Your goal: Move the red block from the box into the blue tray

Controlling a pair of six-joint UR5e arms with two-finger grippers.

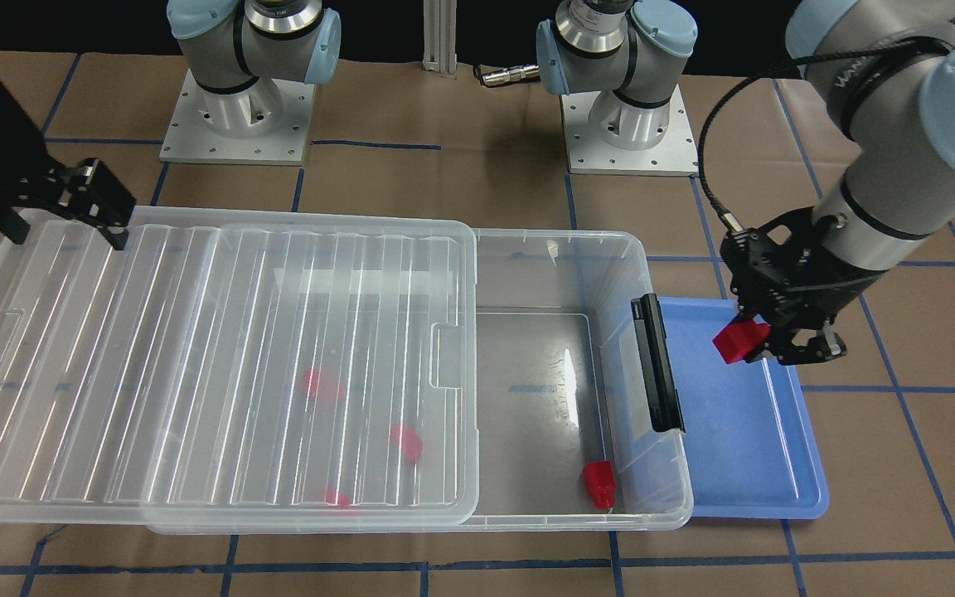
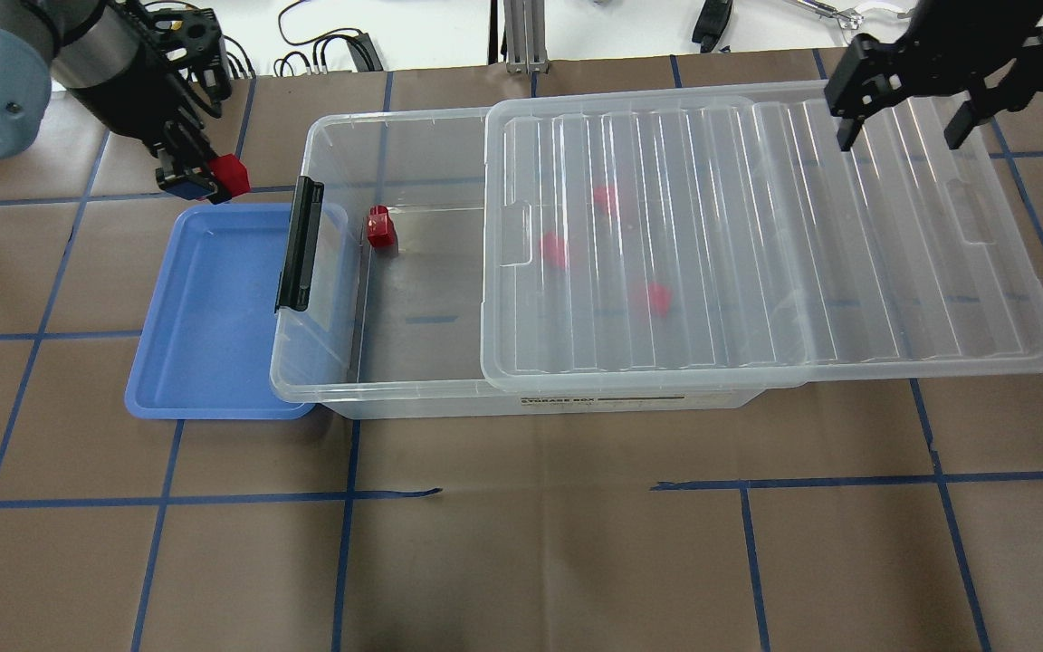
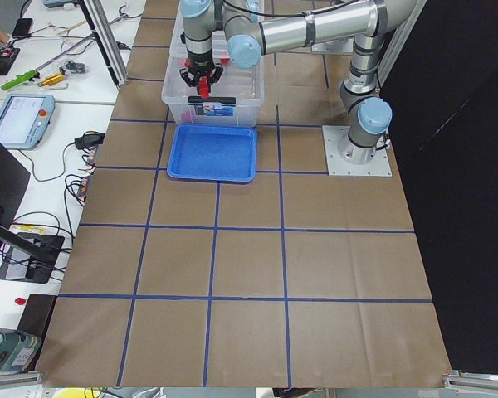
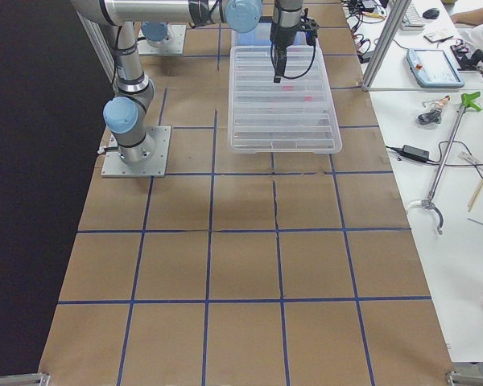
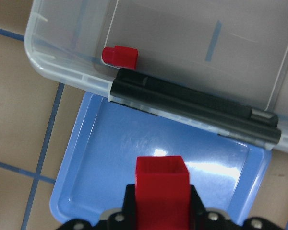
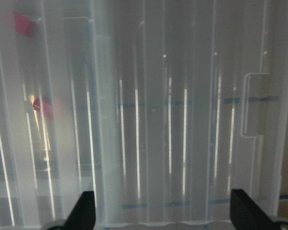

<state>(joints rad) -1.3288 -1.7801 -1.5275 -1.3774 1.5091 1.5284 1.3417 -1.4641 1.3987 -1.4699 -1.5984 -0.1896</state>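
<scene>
My left gripper (image 1: 784, 342) is shut on a red block (image 1: 739, 342) and holds it above the middle of the blue tray (image 1: 751, 448). The left wrist view shows this block (image 5: 162, 187) between the fingers, over the tray (image 5: 149, 143). The box (image 2: 331, 272) lies beside the tray, its ribbed lid (image 2: 757, 235) slid aside so the tray end is uncovered. Another red block (image 2: 380, 226) lies in the uncovered part. Three more show blurred under the lid (image 2: 606, 199). My right gripper (image 2: 906, 136) is open and empty over the lid's far end.
The box's black latch bar (image 2: 298, 243) overhangs the blue tray's edge. The two arm bases (image 1: 237, 116) stand on the brown table beyond the box. Blue tape lines (image 2: 540, 489) cross the table.
</scene>
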